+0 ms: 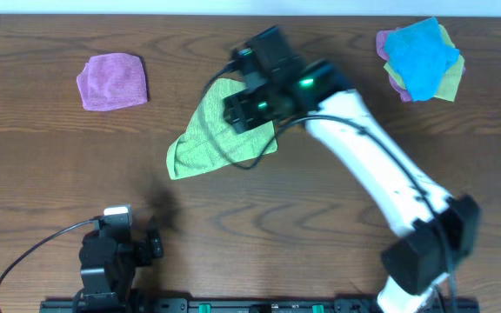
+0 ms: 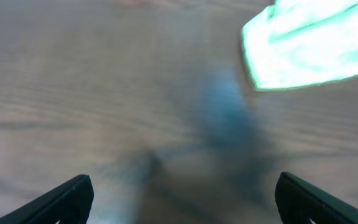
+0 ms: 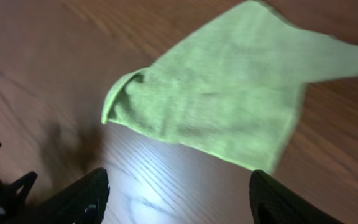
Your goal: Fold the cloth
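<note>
A green cloth [image 1: 209,139] lies loosely folded on the wooden table near the middle, its lower left corner curled over. My right gripper [image 1: 249,109] hovers over the cloth's upper right part, open and empty. In the right wrist view the cloth [image 3: 229,93] lies beyond the open fingers [image 3: 178,199], apart from them. My left gripper [image 1: 150,245] moves above the table at the front left, open and empty. In the left wrist view its fingers [image 2: 182,202] are spread over bare table and the cloth's corner [image 2: 309,43] shows at the upper right.
A purple cloth [image 1: 112,81] lies folded at the back left. A pile of blue, yellow and pink cloths [image 1: 422,59] lies at the back right. A black cable [image 1: 33,252] runs along the front left.
</note>
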Motion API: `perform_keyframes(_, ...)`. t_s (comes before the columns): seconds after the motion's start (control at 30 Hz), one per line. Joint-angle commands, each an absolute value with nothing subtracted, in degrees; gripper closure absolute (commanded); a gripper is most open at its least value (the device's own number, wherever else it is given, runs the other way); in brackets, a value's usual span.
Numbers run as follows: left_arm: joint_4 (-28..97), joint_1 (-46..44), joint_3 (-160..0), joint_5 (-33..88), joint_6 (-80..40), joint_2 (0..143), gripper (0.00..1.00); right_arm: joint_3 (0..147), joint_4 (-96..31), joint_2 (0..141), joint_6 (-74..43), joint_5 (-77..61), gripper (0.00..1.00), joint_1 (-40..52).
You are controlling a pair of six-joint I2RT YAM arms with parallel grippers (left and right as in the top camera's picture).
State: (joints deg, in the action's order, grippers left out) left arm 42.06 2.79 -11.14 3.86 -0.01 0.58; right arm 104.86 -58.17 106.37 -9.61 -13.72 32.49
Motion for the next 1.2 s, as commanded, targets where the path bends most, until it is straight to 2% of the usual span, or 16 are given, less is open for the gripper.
perform_keyframes(0.0, 39.3, 2.6, -10.9, 14.0, -4.4, 0.2, 0.05, 104.6, -60.2, 103.2, -5.7, -15.7, 0.28, 30.8)
perform_keyframes(0.13, 37.2, 2.6, -13.2, 22.9, -6.9, 0.5, 0.05, 100.8, -62.2, 98.8, -5.1, -16.9, 0.29, 27.8)
perform_keyframes(0.2, 39.8, 2.6, -17.8, 23.0, -12.1, 2.6, 0.05, 95.0, -61.5, 95.0, -5.1, -17.0, 0.29, 25.7)
perform_keyframes(0.3, 42.7, 2.6, -24.8, 23.0, -12.3, 7.7, 0.05, 86.1, -58.2, 89.4, -5.3, -18.7, 0.29, 23.1)
perform_keyframes(0.5, 47.0, 2.5, -40.8, 28.3, -19.2, 26.9, 0.05, 69.1, -49.4, 78.5, -8.3, -24.3, 0.25, 17.1)
perform_keyframes(0.67, 50.0, 2.5, -48.7, 36.9, -21.9, 42.6, 0.05, 60.0, -43.2, 76.6, -11.5, -30.2, 0.24, 15.1)
perform_keyframes(0.73, 52.0, 2.4, -51.0, 41.7, -21.8, 50.4, 0.05, 55.3, -36.9, 76.6, -13.7, -34.9, 0.24, 15.0)
perform_keyframes(0.87, 53.5, 1.8, -51.9, 44.1, -23.0, 63.8, 0.05, 50.3, -30.1, 76.6, -18.7, -35.6, 0.23, 15.0)
perform_keyframes(1.17, 49.7, 1.9, -51.9, 43.9, -24.3, 79.7, 0.05, 49.3, -29.4, 76.6, -18.8, -33.4, 0.22, 15.0)
